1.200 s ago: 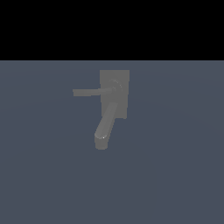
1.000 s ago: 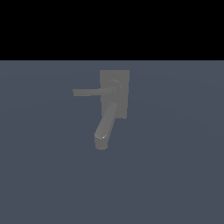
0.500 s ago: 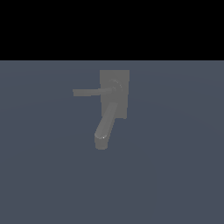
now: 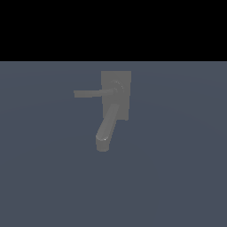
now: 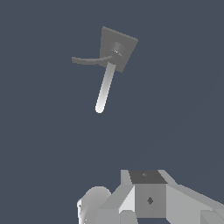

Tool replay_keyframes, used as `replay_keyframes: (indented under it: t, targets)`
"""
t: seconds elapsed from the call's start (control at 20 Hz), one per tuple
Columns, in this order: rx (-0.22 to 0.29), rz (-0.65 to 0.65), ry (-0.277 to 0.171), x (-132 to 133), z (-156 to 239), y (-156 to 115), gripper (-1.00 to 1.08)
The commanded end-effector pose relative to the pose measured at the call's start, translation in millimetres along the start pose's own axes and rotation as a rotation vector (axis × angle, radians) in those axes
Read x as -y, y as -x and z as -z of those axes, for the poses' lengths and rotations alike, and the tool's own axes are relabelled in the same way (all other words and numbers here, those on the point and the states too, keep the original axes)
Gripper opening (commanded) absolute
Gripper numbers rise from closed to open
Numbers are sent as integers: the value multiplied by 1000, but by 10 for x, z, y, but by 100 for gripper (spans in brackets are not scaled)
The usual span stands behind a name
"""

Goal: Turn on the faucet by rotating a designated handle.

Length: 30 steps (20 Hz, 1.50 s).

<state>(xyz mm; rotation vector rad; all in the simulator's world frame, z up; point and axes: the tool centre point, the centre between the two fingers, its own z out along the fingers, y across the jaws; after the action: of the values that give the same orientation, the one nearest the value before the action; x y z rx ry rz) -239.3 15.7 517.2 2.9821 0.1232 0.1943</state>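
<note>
Matte grey faucet (image 4: 116,95) with flat rectangular back plate and thick rounded spout (image 4: 107,128) sits mid-scene on the dark blue-grey tabletop (image 4: 177,177). From the round hub, thin straight grey bar handle (image 4: 91,93) points toward 9 o'clock in the exterior view, spout toward 7 o'clock. White hand (image 5: 148,199) only partly visible, well apart from faucet (image 5: 114,50); released or clenched, cannot tell.

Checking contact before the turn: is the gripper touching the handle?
No. In the exterior view the handle juts bare from the faucet.
</note>
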Motion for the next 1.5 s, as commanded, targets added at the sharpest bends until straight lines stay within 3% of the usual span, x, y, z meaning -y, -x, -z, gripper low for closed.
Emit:
replay_keyframes:
  t: [0.0, 0.25, 0.75, 1.45]
  targets:
    - [-21, -8, 68, -49, 57, -28, -100]
    - [-75, -24, 249, -157, 230, -106, -100]
    - [-187, -29, 679, -235, 718, -319, -100]
    - [-290, 77, 1265, 160, 1284, -774, -100]
